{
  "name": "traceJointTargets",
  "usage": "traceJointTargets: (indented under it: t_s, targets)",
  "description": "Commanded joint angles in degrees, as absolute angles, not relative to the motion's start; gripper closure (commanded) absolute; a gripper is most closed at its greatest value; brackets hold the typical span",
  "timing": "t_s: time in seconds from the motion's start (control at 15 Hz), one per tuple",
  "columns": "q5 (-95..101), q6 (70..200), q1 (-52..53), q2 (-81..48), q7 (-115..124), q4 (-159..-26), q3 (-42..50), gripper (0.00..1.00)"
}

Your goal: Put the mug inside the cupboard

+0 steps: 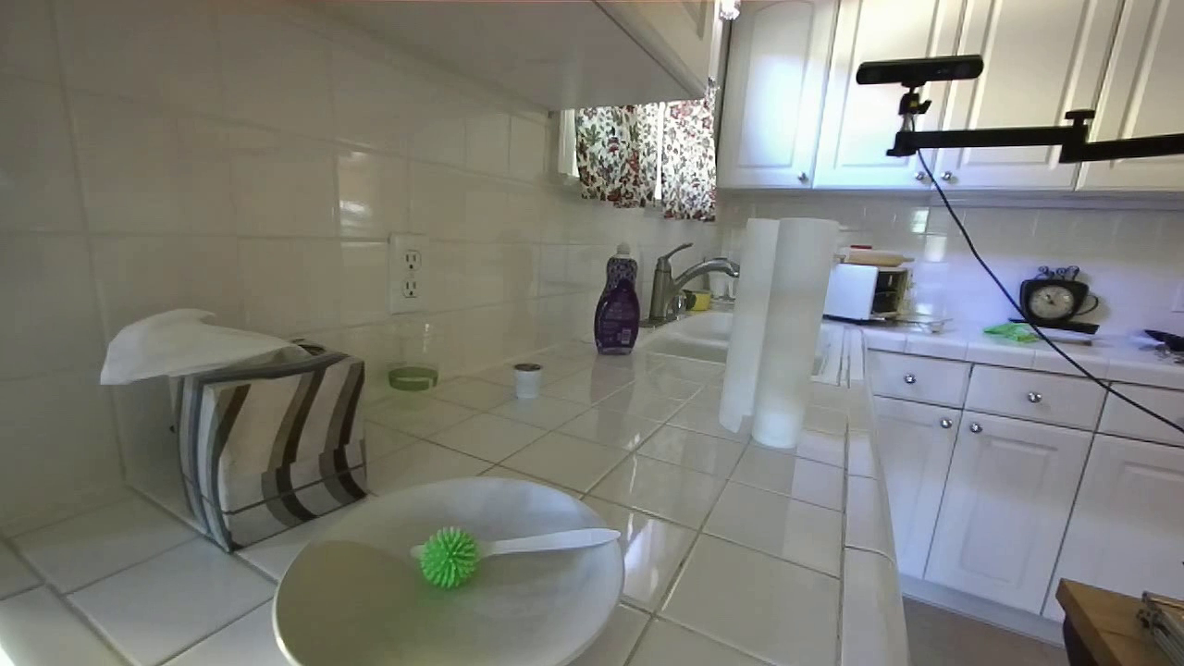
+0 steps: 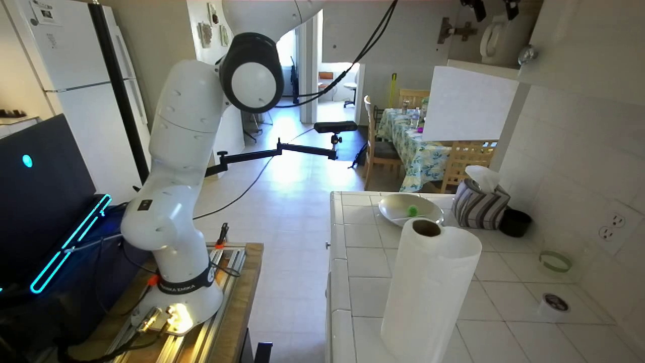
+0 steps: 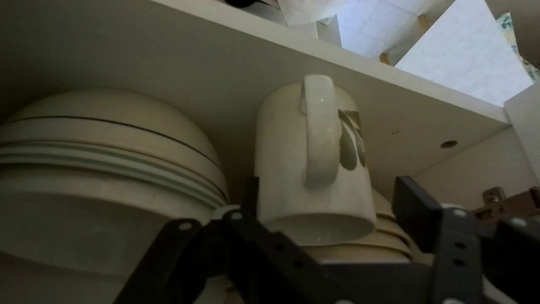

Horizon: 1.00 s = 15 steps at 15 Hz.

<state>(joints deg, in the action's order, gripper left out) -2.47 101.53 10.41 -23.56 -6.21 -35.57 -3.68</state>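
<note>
The mug (image 3: pixel 282 160) is white with a leaf-like pattern that looks grey-green in the dim light. Its handle faces the wrist camera. The wrist picture looks upside down; the mug stands upright on the shelf (image 3: pixel 168 55) inside the cupboard. My gripper (image 3: pixel 331 203) is open, with its fingers on either side of the mug near the rim. One finger is close against the mug, touch unclear; the other is visibly apart. In an exterior view the mug (image 2: pixel 509 43) stands on the cupboard shelf (image 2: pixel 484 69), and my black fingertips (image 2: pixel 493 7) are above it.
Stacked bowls (image 3: pixel 105 169) stand beside the mug, and more stacked dishes (image 3: pixel 388 230) behind it. A cupboard hinge (image 3: pixel 506 207) is near the other finger. Below, the counter holds a paper towel roll (image 2: pixel 428 297), tissue box (image 2: pixel 478 204), purple bottle (image 1: pixel 617 314) and shallow bowl (image 1: pixel 361 601).
</note>
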Motion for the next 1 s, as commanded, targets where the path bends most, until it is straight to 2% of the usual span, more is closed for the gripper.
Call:
traceJointTargets:
  t_s: [0.0,0.6,0.93]
  targets:
    - [1.95,100.34,13.19,-22.94,-3.01,-34.32,-2.32,0.00]
    - [14.03,100.16,19.63,-12.41,7.77,-39.61,-0.24,0.00]
    - [17.01,97.77,20.34,-3.78,14.89,-47.19,-0.62,0.00]
